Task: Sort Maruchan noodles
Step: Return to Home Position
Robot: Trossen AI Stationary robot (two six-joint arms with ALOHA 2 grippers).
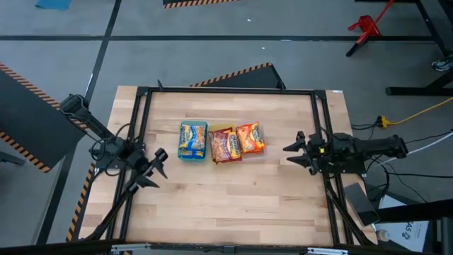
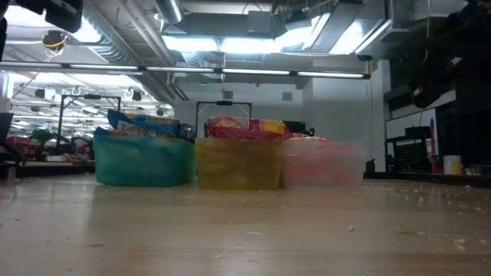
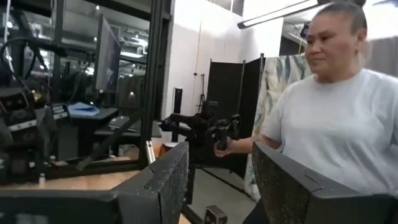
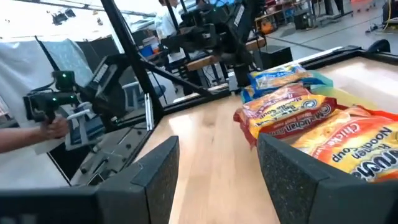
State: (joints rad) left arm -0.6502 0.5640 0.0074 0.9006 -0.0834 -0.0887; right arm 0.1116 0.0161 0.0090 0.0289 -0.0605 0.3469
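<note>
Out at the side edges of the table, the left gripper and right gripper both hang with fingers part open, holding nothing. Mid-table the Maruchan noodles sit in a row: blue-yellow packets in the green tray, red packets in the yellow tray, orange packets in the clear tray.

Both arms are matte black all over, chunky jointed segments; the left gripper and right gripper have wedge-shaped black fingers with gritty speckled faces.
</note>
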